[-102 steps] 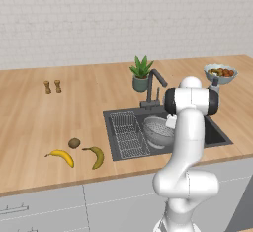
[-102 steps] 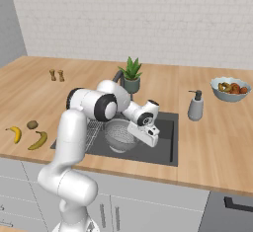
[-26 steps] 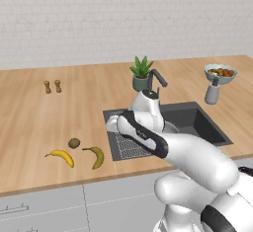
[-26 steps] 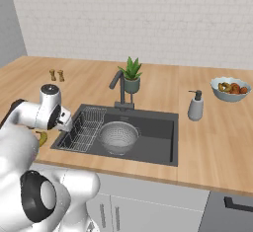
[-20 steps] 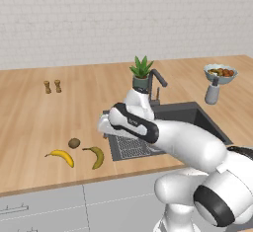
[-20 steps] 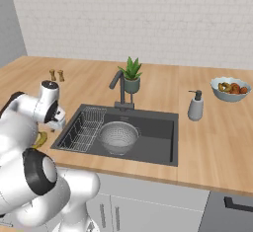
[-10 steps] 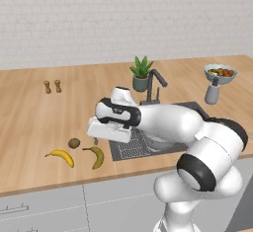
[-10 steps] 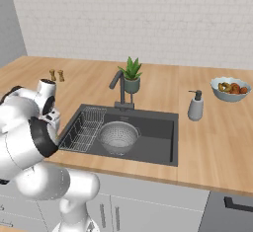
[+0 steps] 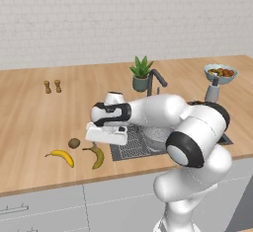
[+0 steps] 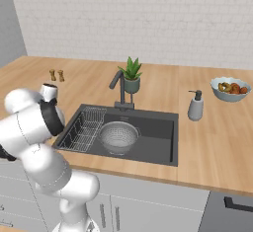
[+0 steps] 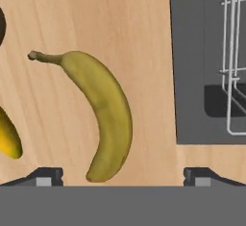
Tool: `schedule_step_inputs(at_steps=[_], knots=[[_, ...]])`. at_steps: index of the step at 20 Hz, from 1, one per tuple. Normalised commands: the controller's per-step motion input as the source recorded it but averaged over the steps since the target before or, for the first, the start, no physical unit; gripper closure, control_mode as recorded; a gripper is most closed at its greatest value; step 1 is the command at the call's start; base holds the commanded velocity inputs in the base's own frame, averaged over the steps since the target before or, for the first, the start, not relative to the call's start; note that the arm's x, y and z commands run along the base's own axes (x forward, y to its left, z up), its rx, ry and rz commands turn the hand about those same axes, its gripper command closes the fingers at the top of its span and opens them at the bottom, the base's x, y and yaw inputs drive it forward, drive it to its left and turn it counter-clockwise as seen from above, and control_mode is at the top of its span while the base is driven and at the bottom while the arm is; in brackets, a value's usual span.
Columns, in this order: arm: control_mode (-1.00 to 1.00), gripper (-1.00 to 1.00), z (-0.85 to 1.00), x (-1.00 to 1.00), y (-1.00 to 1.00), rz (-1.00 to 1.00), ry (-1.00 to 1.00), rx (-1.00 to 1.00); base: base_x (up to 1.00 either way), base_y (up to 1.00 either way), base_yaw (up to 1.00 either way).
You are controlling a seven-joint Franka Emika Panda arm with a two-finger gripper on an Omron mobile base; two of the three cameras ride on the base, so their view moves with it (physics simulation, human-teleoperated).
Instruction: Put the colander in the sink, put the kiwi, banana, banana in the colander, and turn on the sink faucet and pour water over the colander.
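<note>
Left base view: gripper (image 9: 106,136) sits mid-frame just above the duller banana (image 9: 97,156), with the kiwi (image 9: 74,143) and the bright banana (image 9: 61,156) to its left – likely lining up a pick. Right base view: colander (image 10: 118,135) is already in the sink (image 10: 153,132), centre frame, ready for fruit. Hand view: fingertips spread wide at the bottom corners, holding nothing – the duller banana lies between them.

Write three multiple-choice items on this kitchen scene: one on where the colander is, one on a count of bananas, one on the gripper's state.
1. Where is the colander?
A. in the sink
B. on the counter
C. in the gripper

2. How many bananas lie on the counter?
A. one
B. two
C. three

3. The gripper is:
A. shut on the kiwi
B. shut on a banana
C. open, above the duller banana

Key: 1 A, it sits in the basin beside the wire rack. 2 B, the bright banana and the duller one. 3 C, fingertips spread wide, nothing between.
</note>
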Motion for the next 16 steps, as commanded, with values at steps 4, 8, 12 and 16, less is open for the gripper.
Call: schedule_step_inputs(at_steps=[4,8,12,16], knots=[[-1.0,-1.0,-0.22,0.44,0.22,0.0,0.06,0.0,0.0,0.0,0.0],[-1.0,-1.0,-0.29,0.38,0.27,0.0,0.03,-0.03,0.0,0.0,0.0],[-1.0,-1.0,-0.32,0.13,0.14,0.0,0.09,-0.04,0.0,0.0,0.0],[-1.0,-1.0,-0.32,0.02,0.0,0.0,0.11,-0.11,0.0,0.0,0.0]])
